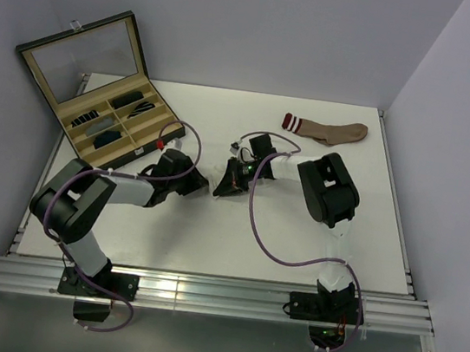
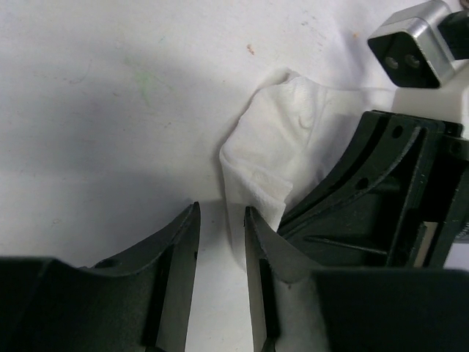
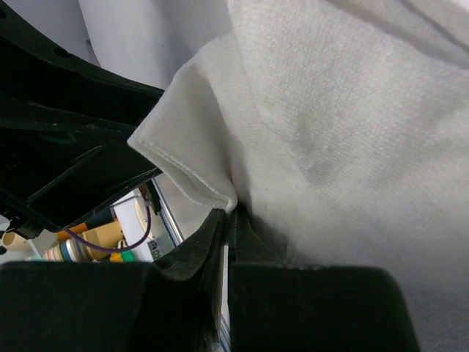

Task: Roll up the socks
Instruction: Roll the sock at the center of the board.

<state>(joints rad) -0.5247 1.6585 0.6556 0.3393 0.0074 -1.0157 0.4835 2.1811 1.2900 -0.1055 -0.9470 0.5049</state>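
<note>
White sock [image 2: 278,154], limp and light: your right jaws clamp its hem [image 3: 187,176], left jaws apart just beside it; take the hem there.

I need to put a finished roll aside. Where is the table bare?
Bare: the near table strip between the left arm and right arm, and the far middle between the case and the brown sock. Crowded: the centre, where the left hand and right hand meet at the white sock.
</note>
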